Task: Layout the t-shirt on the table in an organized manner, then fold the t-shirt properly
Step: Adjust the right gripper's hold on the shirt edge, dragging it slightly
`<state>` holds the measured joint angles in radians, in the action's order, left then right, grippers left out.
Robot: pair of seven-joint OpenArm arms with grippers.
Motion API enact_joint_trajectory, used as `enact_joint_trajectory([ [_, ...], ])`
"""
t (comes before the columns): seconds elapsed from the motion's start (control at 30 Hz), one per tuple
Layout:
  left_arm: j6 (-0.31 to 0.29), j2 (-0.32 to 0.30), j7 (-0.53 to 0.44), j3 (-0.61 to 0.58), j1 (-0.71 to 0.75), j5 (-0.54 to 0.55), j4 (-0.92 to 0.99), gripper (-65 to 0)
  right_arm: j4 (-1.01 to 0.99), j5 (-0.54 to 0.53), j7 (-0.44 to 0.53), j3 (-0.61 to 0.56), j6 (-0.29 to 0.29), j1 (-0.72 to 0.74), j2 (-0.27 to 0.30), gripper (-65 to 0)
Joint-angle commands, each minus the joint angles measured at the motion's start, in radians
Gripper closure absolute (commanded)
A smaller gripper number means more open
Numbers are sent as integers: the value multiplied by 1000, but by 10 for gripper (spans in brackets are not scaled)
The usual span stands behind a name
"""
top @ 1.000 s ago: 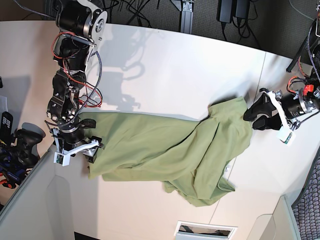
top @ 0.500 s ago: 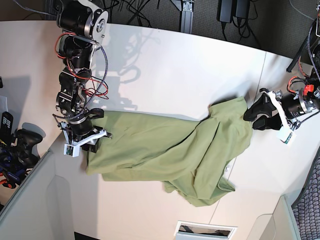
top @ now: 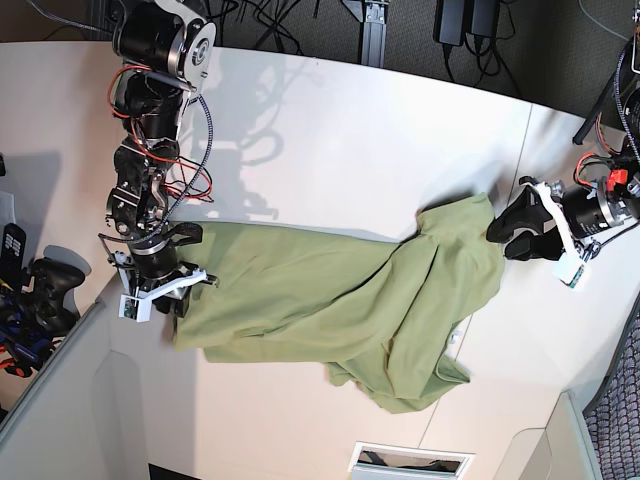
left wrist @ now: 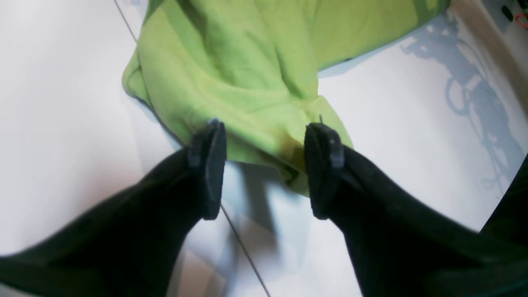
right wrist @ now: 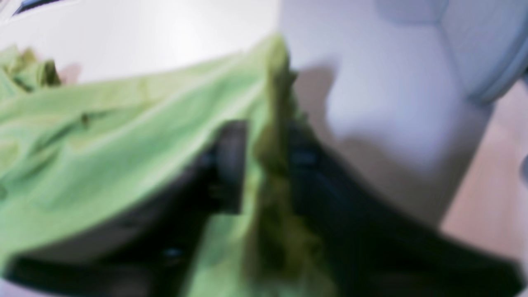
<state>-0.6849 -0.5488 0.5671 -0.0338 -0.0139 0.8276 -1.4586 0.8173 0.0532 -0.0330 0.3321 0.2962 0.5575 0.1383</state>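
Note:
The olive-green t-shirt (top: 330,300) lies crumpled lengthwise across the white table (top: 350,150), bunched toward its right end. At the shirt's right tip, my left gripper (top: 497,232) stands open. In the left wrist view, its fingers (left wrist: 208,165) flank the cloth's hem (left wrist: 264,136) without closing on it. My right gripper (top: 180,298) is at the shirt's left edge. The blurred right wrist view shows a raised ridge of cloth (right wrist: 274,136) standing between the right gripper's (right wrist: 266,165) fingers. Whether they pinch it cannot be told.
A thin dark seam (left wrist: 243,247) runs across the tabletop under the left gripper. A black game controller (top: 45,285) sits off the table's left edge. A white slotted box (top: 410,462) lies at the near edge. Cables and stands line the far curved edge.
My right gripper went in over the shirt's left edge, then drew back a little leftward and downward along it. The left arm and the shirt's right end have not moved.

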Motion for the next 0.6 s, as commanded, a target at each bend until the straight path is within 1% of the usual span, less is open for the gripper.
enact_joint_trajectory([
  [0.0, -13, -17, -27, 6, -19, 20, -12, -338, 27, -8, 29, 2, 6, 35, 11, -307],
  [0.03, -13, -18, -24, 6, -19, 20, -12, -338, 28, -8, 29, 2, 6, 40, 11, -350],
  [0.07, -13, -19, -24, 6, -19, 19, -12, -338, 27, -8, 29, 2, 6, 44, 11, -363],
  [0.1, -13, -20, -24, 6, -19, 20, -12, -338, 24, -8, 30, 2, 5, 48, 11, -362],
  [0.23, -13, -23, -24, 6, -19, 21, -12, -338, -36, 9, 39, 2, -31, 97, 11, -362],
  [0.33, -13, -22, -24, 6, -18, 21, -12, -338, -138, 67, 66, 2, -35, 147, 11, -362],
  [0.47, -13, -22, -24, 6, -19, 21, -12, -338, -268, 95, 90, -2, -39, 190, 9, -354],
  [0.5, -13, -22, -24, 6, -19, 21, -12, -338, -285, 110, 90, -2, -42, 190, 8, -316],
  [0.57, -13, -22, -26, 6, -20, 22, -12, -338, -317, 123, 89, -2, -59, 189, 8, -196],
])
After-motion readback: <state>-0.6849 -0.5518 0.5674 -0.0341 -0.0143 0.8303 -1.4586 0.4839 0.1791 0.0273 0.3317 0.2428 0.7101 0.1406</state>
